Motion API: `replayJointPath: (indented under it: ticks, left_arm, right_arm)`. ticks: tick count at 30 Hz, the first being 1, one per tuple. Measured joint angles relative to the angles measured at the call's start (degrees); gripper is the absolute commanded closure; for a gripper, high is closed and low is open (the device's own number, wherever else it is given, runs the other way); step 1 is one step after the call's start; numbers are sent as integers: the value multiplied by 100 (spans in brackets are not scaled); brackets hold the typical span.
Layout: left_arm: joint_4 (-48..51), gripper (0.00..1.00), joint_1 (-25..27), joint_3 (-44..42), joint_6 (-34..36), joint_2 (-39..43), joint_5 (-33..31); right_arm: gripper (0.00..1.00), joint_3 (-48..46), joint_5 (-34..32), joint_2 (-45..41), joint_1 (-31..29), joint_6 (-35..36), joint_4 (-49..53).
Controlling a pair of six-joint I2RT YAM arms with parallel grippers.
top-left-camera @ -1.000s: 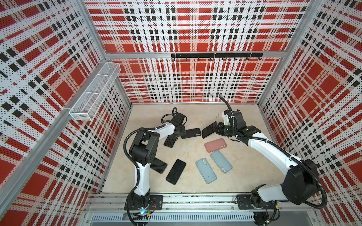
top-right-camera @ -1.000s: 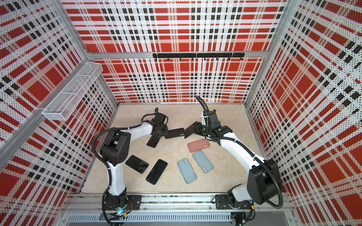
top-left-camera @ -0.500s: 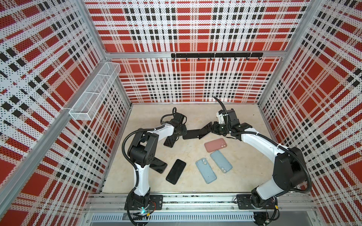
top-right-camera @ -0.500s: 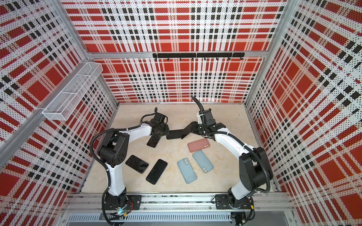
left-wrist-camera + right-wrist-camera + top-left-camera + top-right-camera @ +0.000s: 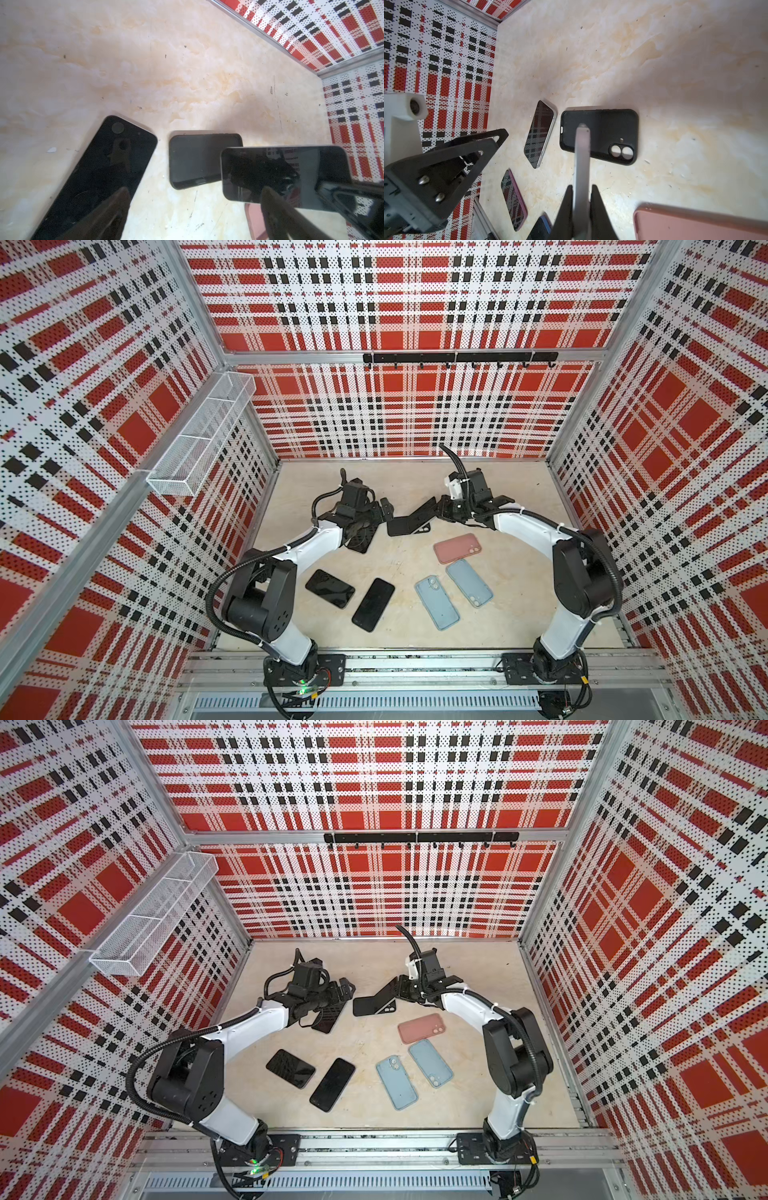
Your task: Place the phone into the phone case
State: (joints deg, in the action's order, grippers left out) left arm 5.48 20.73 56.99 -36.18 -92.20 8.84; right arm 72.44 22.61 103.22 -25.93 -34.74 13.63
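Right gripper point(image 5: 581, 188) pinches 1 phone point(image 5: 582, 153) edge-on above the black case point(image 5: 608, 126); left gripper point(image 5: 195, 188) stands wide, empty. Seat the phone's low end first, seemingly at the case's port end, then press flat.

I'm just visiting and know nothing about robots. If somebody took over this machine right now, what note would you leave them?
Left gripper: open, empty, beside the black case.
Right gripper: shut on the phone, held tilted over that case, which lies flat, open side up.
Done: phone picked up and brought to the case.
To do: lower the phone in and press it flat.
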Motion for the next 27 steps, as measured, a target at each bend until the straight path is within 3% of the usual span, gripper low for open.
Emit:
replayJointPath:
  ticks: [11, 27]
  left_arm:
    - [-1388, 0, -68, -638, -765, -531, 887]
    - [-2096, 0, -74, -638, -1139, -1213, 999]
  right_arm:
    - [100, 232, 146, 476, -142, -76, -361]
    - [100, 160, 195, 824, -107, -472, -927]
